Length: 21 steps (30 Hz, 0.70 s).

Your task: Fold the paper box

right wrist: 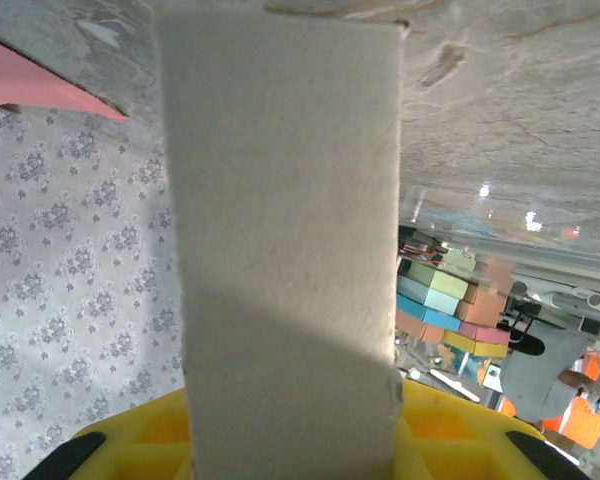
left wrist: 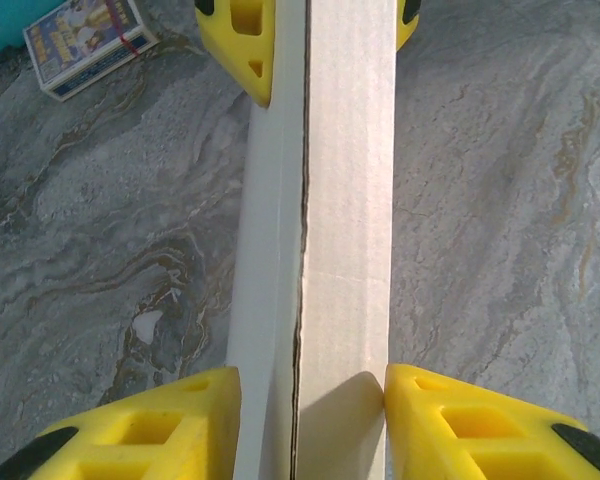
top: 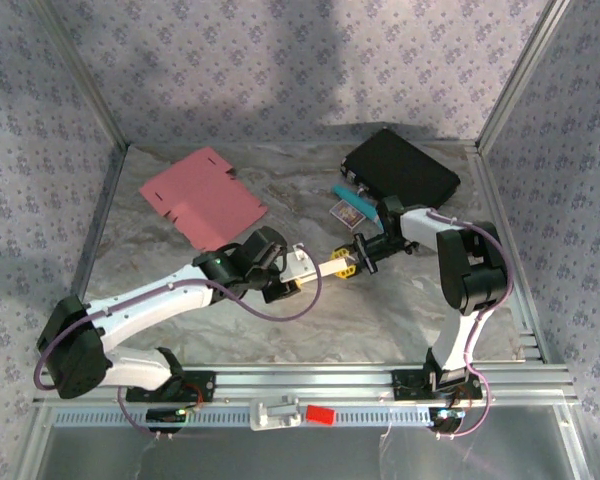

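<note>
White narrow paper box: a long, slim cardboard carton, folded into a tube, with a seam running down its length in the left wrist view.
Box position: mid-table, lying between the two grippers over the grey marbled table top; it is lifted off the surface.
Left gripper: at the box's near end, its yellow fingers flank the two long sides and do not grip it yet, so the jaws stand partly open around the carton.
Right gripper: at the far end, seen from the left wrist with a yellow finger on each side of the box; narrowly parted and clamped on it.
Right wrist view: the box face rises close in front of the lens above a yellow finger.
Pink flat cardboard sheet: unfolded, lying at the far left of the table, well apart from the box.
Black rectangular case: far right corner.
Teal object: just in front of the case.
Small blue-and-yellow printed pack: flat on the table beside the teal object, left of the box's far end.
</note>
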Tool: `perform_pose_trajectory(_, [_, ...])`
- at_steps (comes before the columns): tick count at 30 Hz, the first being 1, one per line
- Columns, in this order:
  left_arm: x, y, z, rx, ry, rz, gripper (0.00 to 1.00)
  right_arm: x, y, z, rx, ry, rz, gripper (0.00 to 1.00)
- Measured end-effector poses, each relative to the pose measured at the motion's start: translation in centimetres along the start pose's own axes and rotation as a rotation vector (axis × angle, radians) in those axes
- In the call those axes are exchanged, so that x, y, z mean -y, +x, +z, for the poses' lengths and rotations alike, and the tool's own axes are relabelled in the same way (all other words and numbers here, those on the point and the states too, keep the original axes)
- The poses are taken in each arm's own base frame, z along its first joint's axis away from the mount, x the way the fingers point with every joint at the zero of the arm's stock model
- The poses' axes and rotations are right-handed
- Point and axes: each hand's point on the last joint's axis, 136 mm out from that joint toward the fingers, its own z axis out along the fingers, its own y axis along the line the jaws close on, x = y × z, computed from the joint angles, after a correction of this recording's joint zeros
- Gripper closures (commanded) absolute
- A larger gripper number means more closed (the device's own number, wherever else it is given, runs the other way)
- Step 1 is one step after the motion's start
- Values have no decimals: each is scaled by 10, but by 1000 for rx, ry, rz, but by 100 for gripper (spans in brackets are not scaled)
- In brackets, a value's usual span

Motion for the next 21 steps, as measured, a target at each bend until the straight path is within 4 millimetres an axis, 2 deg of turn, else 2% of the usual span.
perform_pose_trajectory(13, [11, 4, 7, -28, 67, 66, 57, 8, -2, -4, -29, 7, 80, 77])
perform_pose_trajectory(21, [9, 7, 18, -56, 69, 98, 65, 9, -3, -7, -27, 3, 97, 75])
